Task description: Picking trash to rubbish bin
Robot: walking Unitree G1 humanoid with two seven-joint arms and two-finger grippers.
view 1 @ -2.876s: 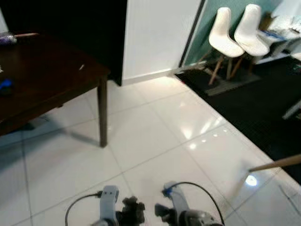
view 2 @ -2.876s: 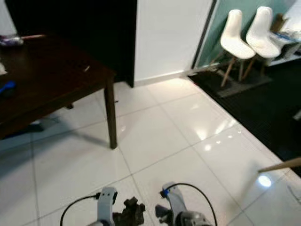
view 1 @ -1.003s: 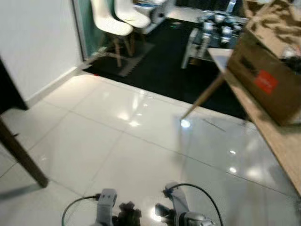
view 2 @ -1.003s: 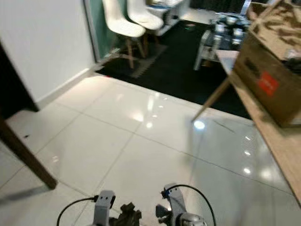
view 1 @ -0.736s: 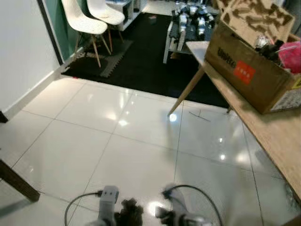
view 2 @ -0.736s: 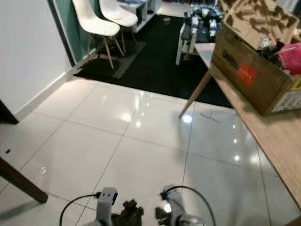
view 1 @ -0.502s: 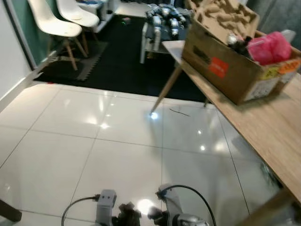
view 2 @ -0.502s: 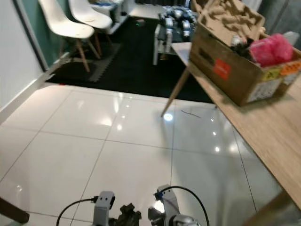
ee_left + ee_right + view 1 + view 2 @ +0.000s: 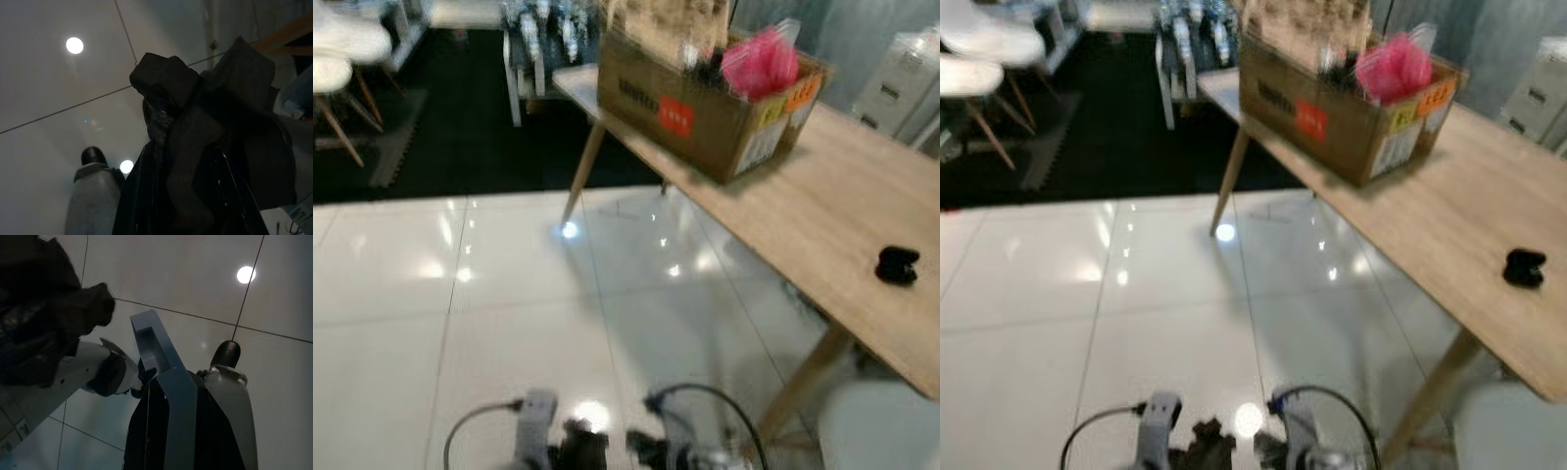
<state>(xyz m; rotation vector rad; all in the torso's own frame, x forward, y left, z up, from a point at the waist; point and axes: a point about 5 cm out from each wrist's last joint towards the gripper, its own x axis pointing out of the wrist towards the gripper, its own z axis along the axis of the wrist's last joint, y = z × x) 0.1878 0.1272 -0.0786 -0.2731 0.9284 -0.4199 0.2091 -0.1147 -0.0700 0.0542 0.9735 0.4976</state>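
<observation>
While blurred overhead, dark trash (image 9: 205,147) wrist-clear

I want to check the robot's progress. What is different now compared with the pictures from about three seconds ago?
The camera has turned to the robot's right: the dark table and white wall are gone, and a light wooden table with a cardboard box and a small black object has come into view. Nothing was picked up or released. The left claw still holds the dark crumpled trash low over the white tiled floor.
</observation>
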